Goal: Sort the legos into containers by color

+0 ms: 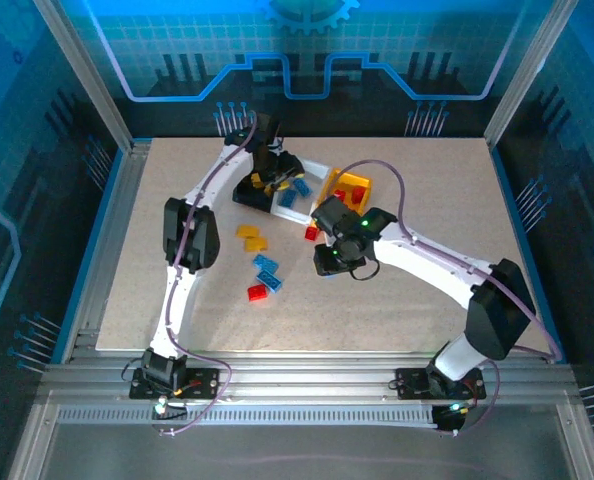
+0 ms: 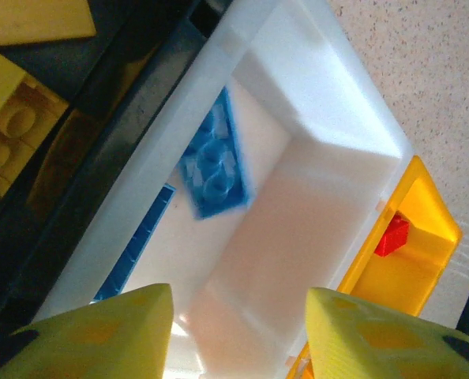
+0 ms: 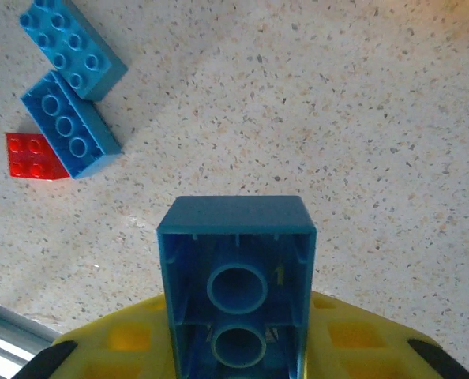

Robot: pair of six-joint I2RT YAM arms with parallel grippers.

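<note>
Left gripper (image 2: 238, 328) jaws released over white rectangular plastic bin (image 2: 329, 99); right gripper (image 3: 234, 351) jaws clench blue plastic brick (image 3: 234, 260). Next, probably: carry it toward 11 o'clock.

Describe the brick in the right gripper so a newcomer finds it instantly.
Find the right gripper mid-table, close to the yellow bin. Clamped between its yellow fingers is one blue brick, hollow underside towards the wrist camera. The two other blue bricks nearby lie loose, one studs up, one hollow side up, beside a red one.
</note>
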